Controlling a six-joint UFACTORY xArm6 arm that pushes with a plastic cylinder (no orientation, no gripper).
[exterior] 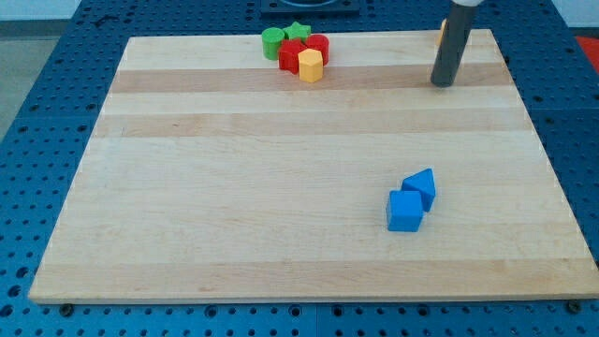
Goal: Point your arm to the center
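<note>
My tip [442,83] rests on the wooden board [234,206] near the view's top right corner. An orange block [442,33] is mostly hidden behind the rod. Two blue blocks sit at the lower right, touching: a cube [405,211] and a triangular one [421,186], well below the tip. A cluster lies at the view's top centre, far left of the tip: a green cylinder [272,41], a green star [299,32], a red block [291,53], a red cylinder [318,44] and a yellow hexagon [310,65].
The board lies on a blue perforated table [56,84] that surrounds it on all sides.
</note>
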